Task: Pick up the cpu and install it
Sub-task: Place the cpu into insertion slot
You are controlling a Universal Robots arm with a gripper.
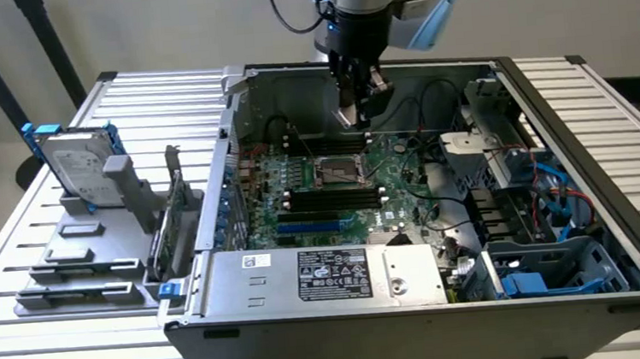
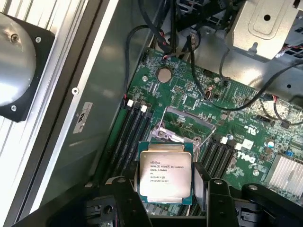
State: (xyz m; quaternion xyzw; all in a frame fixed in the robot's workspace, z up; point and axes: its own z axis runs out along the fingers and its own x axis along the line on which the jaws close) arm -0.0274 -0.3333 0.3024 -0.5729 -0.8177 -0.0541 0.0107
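you've got the pickup done: the black gripper [image 2: 168,191] has its fingers [image 2: 127,191] closed on the small flat square cpu with a silver-grey metal top [image 2: 165,172], held above the green motherboard [image 2: 236,118]. the dark metal-framed socket [image 2: 182,125] looks unfilled, so the install isn't done.

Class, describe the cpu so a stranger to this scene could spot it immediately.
Start at the open grey metal computer case, then the green motherboard inside it. Above the board, the black gripper holds the cpu: a small flat square chip whose shiny silver printed top sets it apart from the dark, metal-framed socket nearby.
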